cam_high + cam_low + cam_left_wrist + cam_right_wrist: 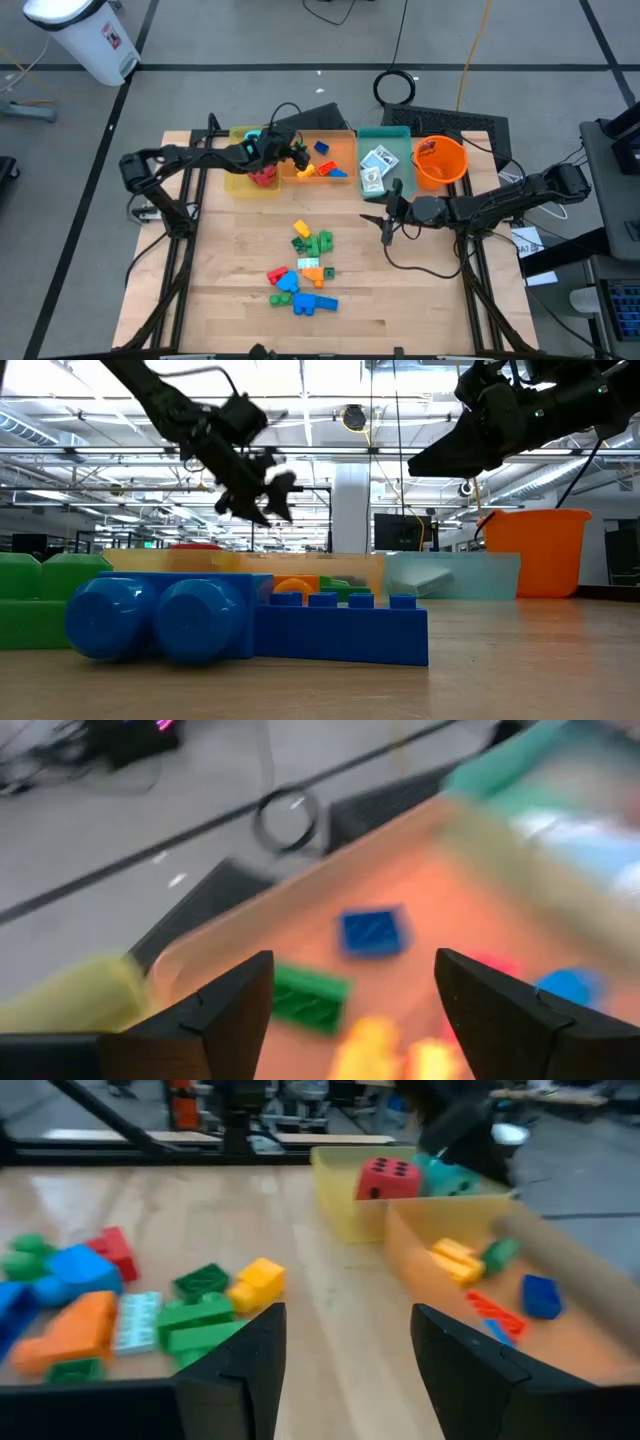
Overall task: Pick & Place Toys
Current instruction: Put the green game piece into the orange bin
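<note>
Two dark, slim, jointed arms (185, 158) carry thin black cables looping off them, and each ends in a gripper (352, 1010) with two broad, matte black, wedge-shaped fingers (238, 1370).

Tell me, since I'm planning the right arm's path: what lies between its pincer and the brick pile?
Only bare table, per the high view: right pincer hangs apart from the brick pile.

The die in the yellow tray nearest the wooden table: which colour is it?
The die is red with black dots; the right wrist view shows it best.
</note>
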